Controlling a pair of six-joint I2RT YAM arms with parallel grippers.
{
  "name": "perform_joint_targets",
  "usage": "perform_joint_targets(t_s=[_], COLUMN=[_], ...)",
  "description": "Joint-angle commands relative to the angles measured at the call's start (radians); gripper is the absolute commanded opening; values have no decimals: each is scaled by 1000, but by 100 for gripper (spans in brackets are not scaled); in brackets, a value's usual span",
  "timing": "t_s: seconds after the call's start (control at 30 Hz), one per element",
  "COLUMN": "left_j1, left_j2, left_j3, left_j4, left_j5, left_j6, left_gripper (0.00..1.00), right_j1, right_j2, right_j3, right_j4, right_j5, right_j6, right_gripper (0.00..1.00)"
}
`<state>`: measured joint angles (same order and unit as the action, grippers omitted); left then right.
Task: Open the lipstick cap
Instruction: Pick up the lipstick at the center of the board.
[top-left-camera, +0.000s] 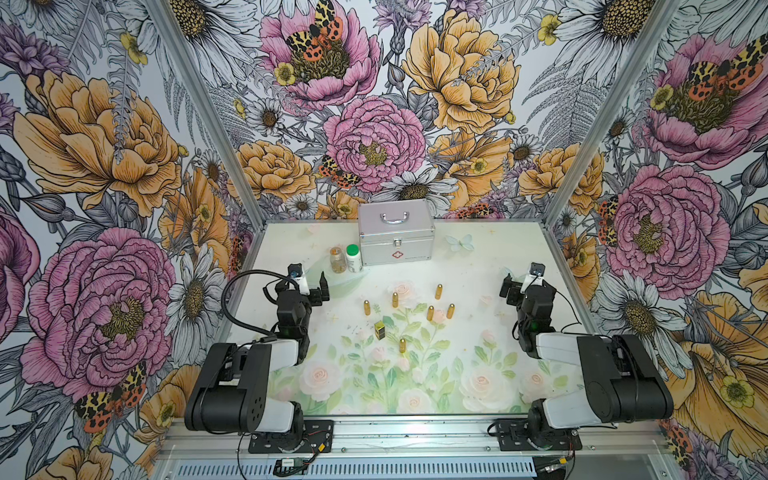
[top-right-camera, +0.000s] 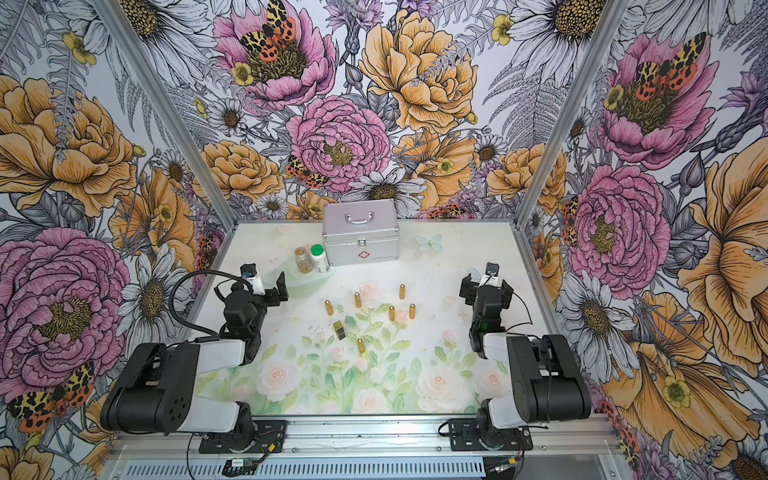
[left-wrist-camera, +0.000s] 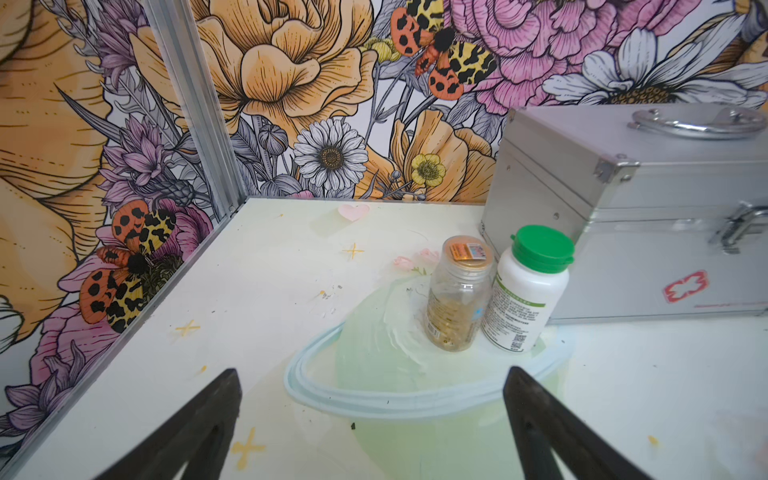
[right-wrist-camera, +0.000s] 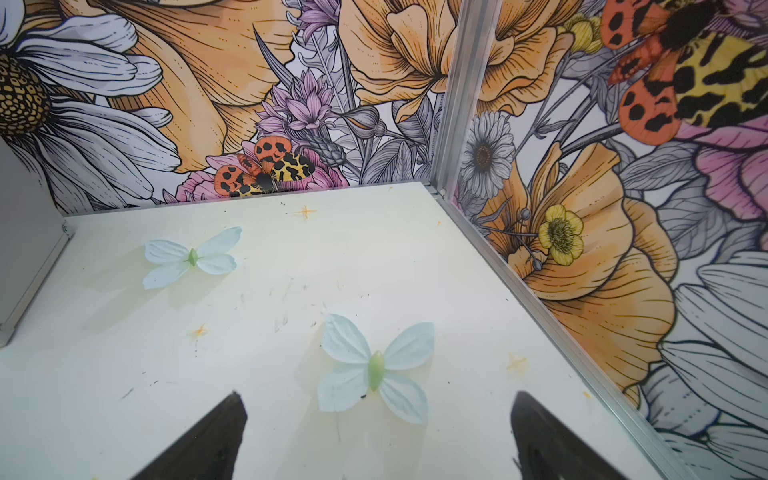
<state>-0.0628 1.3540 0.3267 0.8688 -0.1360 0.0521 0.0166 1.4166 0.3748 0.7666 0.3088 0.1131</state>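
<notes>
Several gold bullet-shaped lipsticks stand upright in mid-table in both top views, among them one (top-left-camera: 395, 299) toward the back and one (top-left-camera: 402, 345) nearest the front. A square black-and-gold lipstick (top-left-camera: 380, 330) (top-right-camera: 339, 330) stands among them. My left gripper (top-left-camera: 305, 286) (left-wrist-camera: 372, 372) hovers open at the left, well clear of them, facing the back left corner. At the right, my right gripper (top-left-camera: 524, 283) (right-wrist-camera: 379, 395) is open over bare table. Neither wrist view shows a lipstick, and nothing is between either pair of fingers.
A silver first-aid case (top-left-camera: 395, 235) (left-wrist-camera: 648, 216) stands at the back centre. Beside it are an amber jar (top-left-camera: 337, 260) (left-wrist-camera: 459, 293) and a white bottle with a green cap (top-left-camera: 353, 257) (left-wrist-camera: 528, 289). Aluminium posts and flowered walls enclose the table on three sides.
</notes>
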Motion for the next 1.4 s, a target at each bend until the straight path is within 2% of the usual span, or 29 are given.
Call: perform_joint_targets(t_s=[0.0, 0.13, 0.2, 0.27, 0.33, 0.4, 0.5, 0.57, 0.77, 0.9, 1.0, 1.13, 1.37], left_j1=[-6, 12, 31, 52, 81, 99, 109, 118, 90, -21, -161, -349, -525], left_j2=[-126, -286, -348, -408, -468, -526, -599, -624, -662, -646, -602, -506, -323], left_j3=[-7, 64, 106, 142, 147, 127, 96, 118, 173, 231, 283, 373, 489], left_j4=[-93, -354, -471, -582, -625, -632, -650, -718, -905, -1016, -1079, -1145, -1187], left_j5=[-43, -42, -18, -54, -36, 14, -45, -11, 28, -14, -111, -161, -145], left_j6=[-1, -116, -190, -320, -404, -430, -565, -583, -592, -559, -523, -447, -381], left_gripper=[99, 99, 99, 99, 99, 99, 99, 99, 99, 99, 99, 99, 99], right_j1=[4, 1, -1, -4, -8, -13, -21, -25, -22, 5, 42, 109, 248], right_j2=[-100, -214, -260, -287, -295, -301, -310, -305, -289, -248, -191, -103, 58], right_j3=[51, 135, 200, 285, 352, 360, 365, 377, 445, 527, 595, 706, 866], right_j4=[-153, -389, -539, -724, -874, -903, -925, -964, -1103, -1226, -1312, -1445, -1609], right_j5=[25, -7, 5, 29, 6, -56, -145, -126, -225, -274, -293, -280, -257], right_j6=[16, 69, 160, 315, 359, 355, 347, 403, 433, 432, 409, 398, 401], right_gripper=[100, 100, 100, 100, 100, 100, 100, 100, 100, 100, 100, 100, 100])
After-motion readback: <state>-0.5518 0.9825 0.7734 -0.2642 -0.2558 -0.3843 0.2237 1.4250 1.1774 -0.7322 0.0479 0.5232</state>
